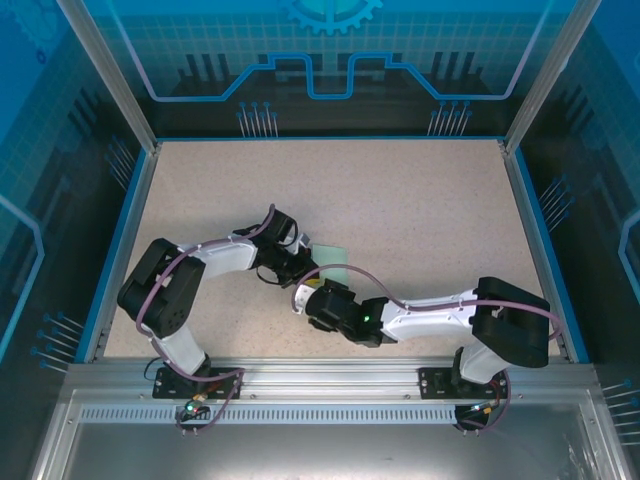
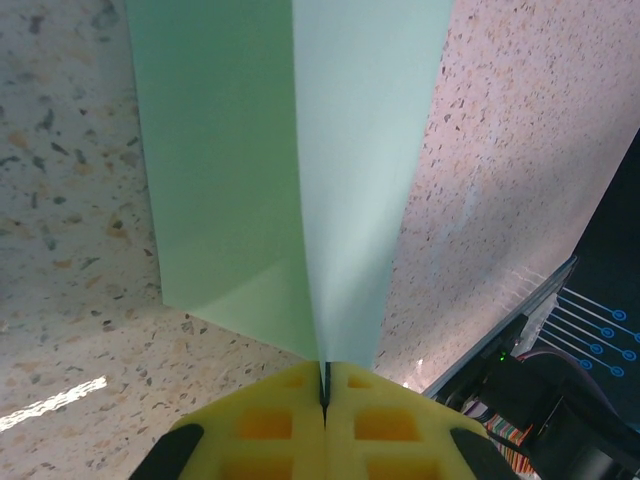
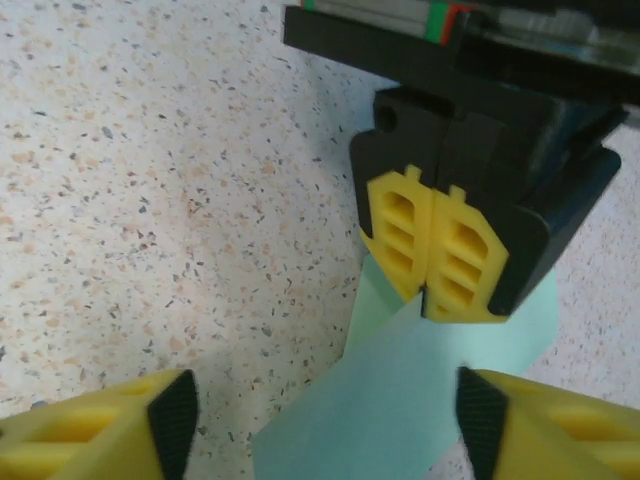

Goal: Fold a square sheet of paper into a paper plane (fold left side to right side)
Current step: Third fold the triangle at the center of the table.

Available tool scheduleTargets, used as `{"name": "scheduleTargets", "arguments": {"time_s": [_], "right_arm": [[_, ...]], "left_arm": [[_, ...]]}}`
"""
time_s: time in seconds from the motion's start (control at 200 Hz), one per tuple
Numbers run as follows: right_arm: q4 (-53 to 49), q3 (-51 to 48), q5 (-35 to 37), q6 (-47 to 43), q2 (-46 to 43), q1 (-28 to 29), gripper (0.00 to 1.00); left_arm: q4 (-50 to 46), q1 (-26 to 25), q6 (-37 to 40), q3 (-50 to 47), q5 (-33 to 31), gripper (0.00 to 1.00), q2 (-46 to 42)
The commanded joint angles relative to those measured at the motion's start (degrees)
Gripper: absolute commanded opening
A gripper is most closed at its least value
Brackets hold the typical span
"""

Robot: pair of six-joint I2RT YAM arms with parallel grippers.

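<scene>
The square sheet of paper (image 2: 290, 180) is pale green and creased into a long shape with a raised centre ridge. It lies on the speckled table (image 1: 420, 210) near the middle front (image 1: 328, 258). My left gripper (image 2: 325, 395) is shut on the ridge at the paper's near end, its yellow pads pressed together on the thin edge. The right wrist view faces that gripper (image 3: 433, 245) as it pinches the paper (image 3: 420, 400). My right gripper (image 3: 328, 415) is open, its two fingers spread either side of the paper's near end. From above, both grippers meet at the paper, left (image 1: 296, 262) and right (image 1: 308, 300).
The table is bounded by a blue rim (image 1: 530, 220) and an aluminium frame (image 1: 320, 375) along the near edge. The two arms cross the front middle. Bare tabletop stretches behind and to the right of the paper.
</scene>
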Motion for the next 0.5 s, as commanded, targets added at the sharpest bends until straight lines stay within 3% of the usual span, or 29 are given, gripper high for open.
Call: {"name": "scheduleTargets", "arguments": {"time_s": [0.0,0.24,0.29,0.365,0.495], "right_arm": [[-0.90,1.04,-0.38,1.62,-0.26,-1.03,0.46],[-4.89,0.51,-6.78,2.29,-1.88,-2.50,0.00],[-5.49,0.16,-9.05,2.85,-2.43,-3.31,0.00],[-6.02,-0.37,-13.05,3.81,-3.18,-4.60,0.00],[-7.30,-0.42,-18.06,5.09,-3.49,-6.33,0.00]], "left_arm": [[-0.50,-0.24,-0.12,-0.74,1.75,0.05,-1.45],[-2.79,-0.20,2.15,-0.06,0.57,0.08,-1.29],[-4.14,-0.19,3.32,0.36,-0.54,0.12,-1.73],[-7.17,-0.14,5.50,0.80,-2.86,0.26,-2.50],[-11.65,1.41,8.56,1.18,-5.66,0.37,-4.78]]}}
